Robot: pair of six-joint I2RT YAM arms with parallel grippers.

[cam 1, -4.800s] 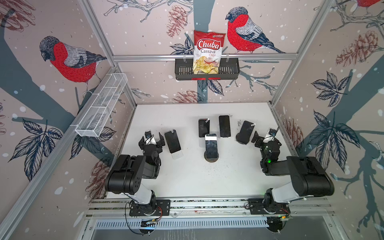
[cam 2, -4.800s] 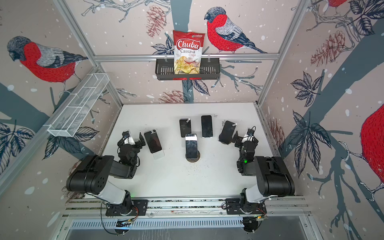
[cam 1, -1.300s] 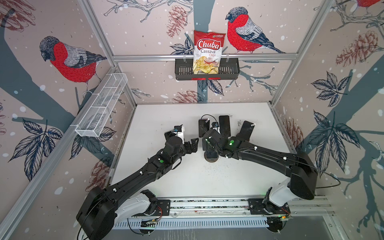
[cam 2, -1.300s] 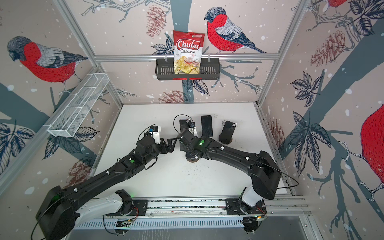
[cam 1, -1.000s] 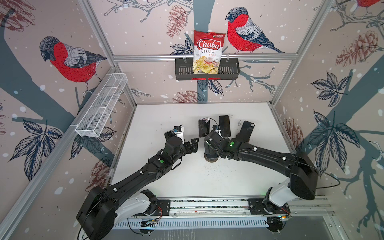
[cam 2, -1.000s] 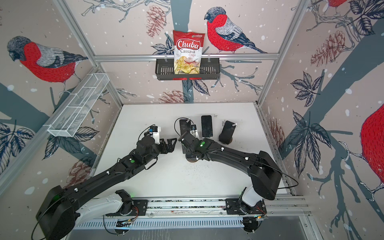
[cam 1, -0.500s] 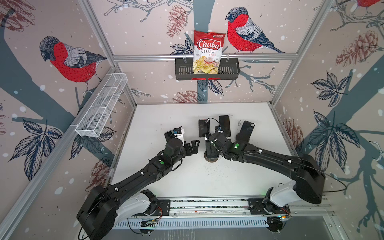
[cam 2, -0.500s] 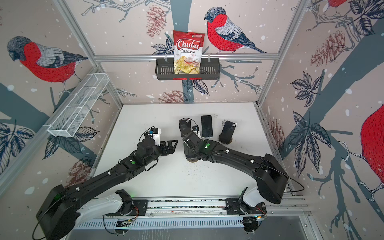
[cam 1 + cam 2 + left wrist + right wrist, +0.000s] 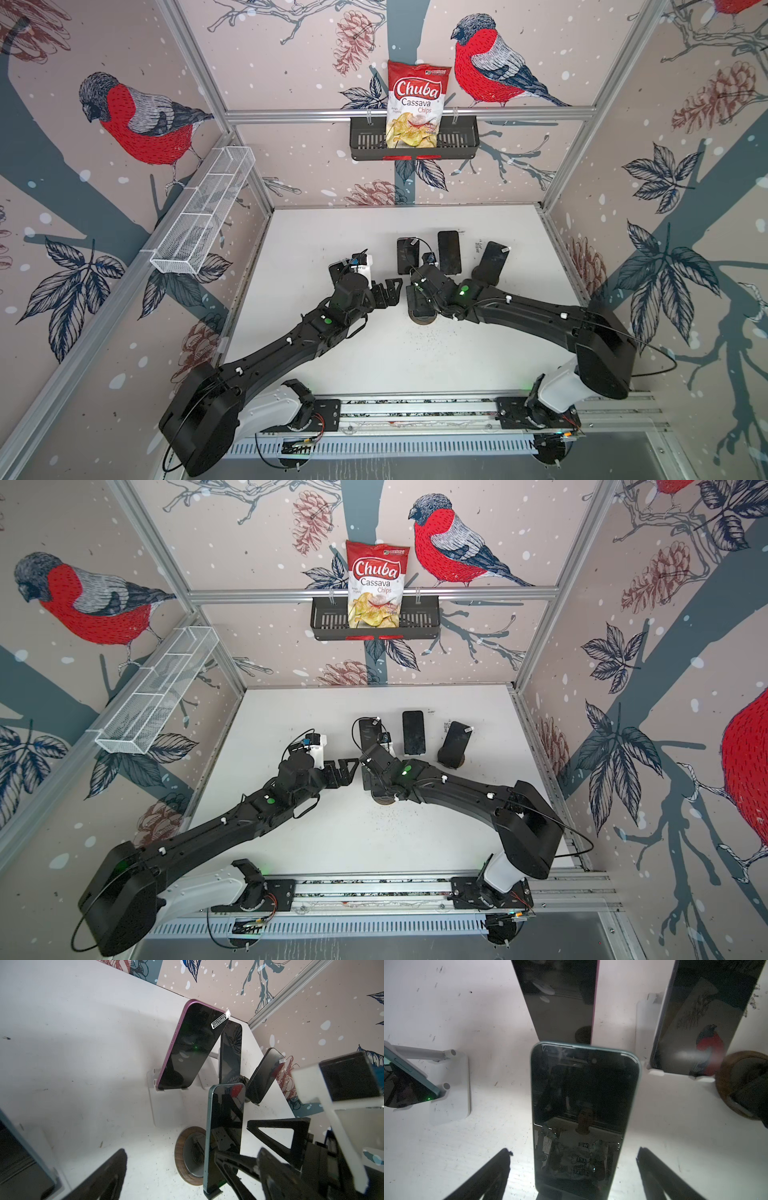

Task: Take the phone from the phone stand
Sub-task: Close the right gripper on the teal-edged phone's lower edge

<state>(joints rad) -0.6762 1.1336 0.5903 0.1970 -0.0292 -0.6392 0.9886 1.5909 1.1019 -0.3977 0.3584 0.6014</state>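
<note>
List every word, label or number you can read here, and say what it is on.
"Chuba": chip bag.
"Cassava Chips": same bag.
Stickers on the purple phone and the rightmost phone: too small to read.
Shirt print reflected in the teal phone: too blurred to read.

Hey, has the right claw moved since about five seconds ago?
Yes. The right claw swung left, away from the rightmost phone by the side wall, to the middle phone on its round stand, open either side of it.
</note>
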